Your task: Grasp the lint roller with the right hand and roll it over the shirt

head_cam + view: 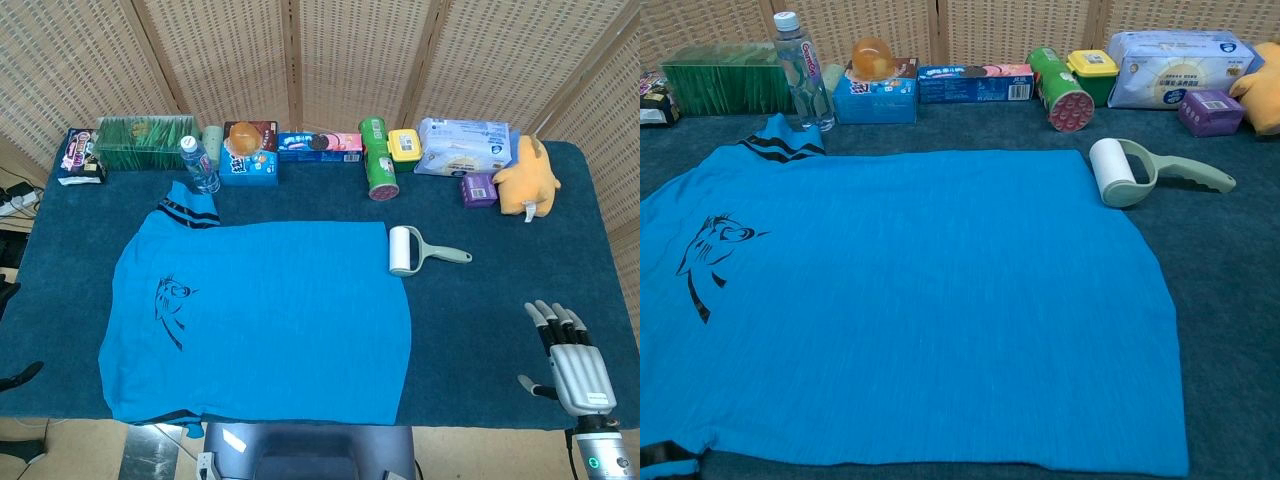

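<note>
A blue shirt point(270, 315) point(900, 300) with a black print lies flat across the dark blue table cloth. The lint roller point(412, 249) point(1130, 172), a white roll on a pale green handle, rests on the cloth touching the shirt's far right edge, handle pointing right. My right hand point(570, 360) hovers at the front right corner, fingers spread and holding nothing, well in front of and to the right of the roller. It does not show in the chest view. Only a dark bit at the head view's left edge shows of the left hand: its thumb and fingertips.
Along the back edge stand a water bottle point(200, 165), snack boxes point(320, 144), a green can point(378, 160), a yellow-lidded tub point(404, 148), a tissue pack point(462, 146), a purple box point(479, 189) and a yellow plush toy point(528, 177). Bare cloth point(500, 300) lies right of the shirt.
</note>
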Robot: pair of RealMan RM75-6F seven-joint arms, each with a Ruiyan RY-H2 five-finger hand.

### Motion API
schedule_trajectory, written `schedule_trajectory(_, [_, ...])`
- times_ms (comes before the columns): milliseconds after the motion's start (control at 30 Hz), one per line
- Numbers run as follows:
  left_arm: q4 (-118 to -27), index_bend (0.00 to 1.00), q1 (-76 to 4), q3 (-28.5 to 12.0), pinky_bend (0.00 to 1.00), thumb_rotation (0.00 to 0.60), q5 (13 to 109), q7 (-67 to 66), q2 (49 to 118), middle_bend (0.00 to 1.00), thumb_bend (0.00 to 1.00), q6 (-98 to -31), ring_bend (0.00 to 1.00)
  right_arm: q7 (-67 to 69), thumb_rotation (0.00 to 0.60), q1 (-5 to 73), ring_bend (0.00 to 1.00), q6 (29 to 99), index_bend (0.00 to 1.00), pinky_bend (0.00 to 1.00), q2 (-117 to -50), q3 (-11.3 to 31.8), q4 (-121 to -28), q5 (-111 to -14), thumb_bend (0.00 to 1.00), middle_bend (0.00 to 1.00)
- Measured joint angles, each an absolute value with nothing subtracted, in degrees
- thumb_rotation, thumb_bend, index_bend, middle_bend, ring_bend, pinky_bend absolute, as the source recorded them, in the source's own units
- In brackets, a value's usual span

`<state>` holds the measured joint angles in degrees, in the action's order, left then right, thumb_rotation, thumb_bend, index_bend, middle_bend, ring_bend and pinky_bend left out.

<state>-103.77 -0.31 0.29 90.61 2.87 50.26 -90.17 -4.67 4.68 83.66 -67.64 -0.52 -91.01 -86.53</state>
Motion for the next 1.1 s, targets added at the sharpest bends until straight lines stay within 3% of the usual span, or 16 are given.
schedule_trajectory(267, [-104.0, 0.00, -0.6, 0.0, 0.08, 0.600, 89.7, 2.5, 50.2, 0.00, 0.12, -89.4, 0.00, -2.3, 0.600, 5.8, 0.00, 82.1, 0.00, 0.02, -68.2, 0.9, -89.9, -85.8, 0.00, 0.00])
schedule_trajectory(467, [-104.6, 0.00, -1.4, -0.5, 0.08, 0.600, 88.9, 1.9, 50.2, 0.00, 0.12, -88.2, 0.00, -2.3, 0.600, 9.6, 0.00, 77.1, 0.00, 0.02, -68.7, 4.0, -88.4, -83.1, 0.00, 0.00])
schedule_trajectory(800, [-105.3, 0.00, -1.3, -0.5, 0.08, 0.600, 88.7, 0.0, 50.7, 0.00, 0.12, -88.3, 0.00, -4.9, 0.600, 22.2, 0.00, 62.0, 0.00, 0.02, -72.2, 11.1, -81.6, -75.6, 0.00, 0.00])
schedule_trajectory(1100, [-106.7, 0.00, -2.4, -1.4, 0.08, 0.600, 85.1, -2.7, 51.1, 0.00, 0.12, -85.9, 0.00, -4.6, 0.600, 30.9, 0.00, 49.9, 0.00, 0.02, -77.7, 13.4, -70.6, -70.5, 0.00, 0.03])
